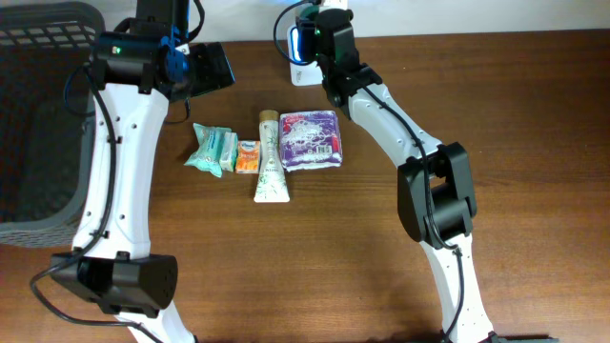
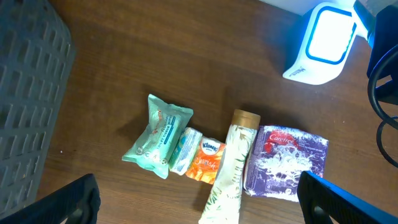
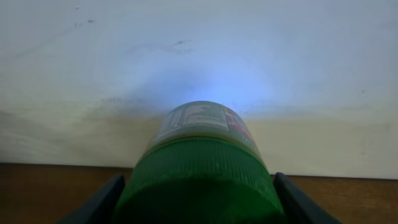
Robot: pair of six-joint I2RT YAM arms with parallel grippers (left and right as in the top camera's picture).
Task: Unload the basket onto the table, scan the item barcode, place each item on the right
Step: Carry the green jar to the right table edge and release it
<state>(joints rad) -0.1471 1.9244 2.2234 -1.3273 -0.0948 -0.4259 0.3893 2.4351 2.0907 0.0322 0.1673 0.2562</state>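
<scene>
Item: green-capped jar (image 3: pixel 199 168), ribbed lid toward the wrist camera, printed label on the body facing up and away. It is off the surface, clamped between the right fingers (image 3: pixel 99 202), one on each side of the lid. The overhead view puts that arm at the far edge of the surface, right over the barcode scanner (image 2: pixel 320 43), whose window glows blue. A blue wash lies on the wall (image 3: pixel 199 50) beyond the jar.

Barcode itself: not legible. A boxed text panel shows on the label; I cannot tell whether the code faces the scanner window.

Progress, as a judgement: pick-up is done and the jar is presented at the scanner. Confirming the read and setting the jar down remain.

Left fingers (image 2: pixel 71 202): wide apart, empty, hovering above the row of goods mid-surface. Row, from the left edge side: teal wipes packet (image 2: pixel 158 137), slim white packet (image 2: pixel 182 152), orange Kleenex pack (image 2: pixel 206 160), tube with tan cap (image 2: pixel 230 168), purple Carefree pack (image 2: pixel 286 162). All lie flat, neighbours touching or nearly so. None looks handled.

Dark grey basket (image 2: pixel 31 93) stands at the left edge.
</scene>
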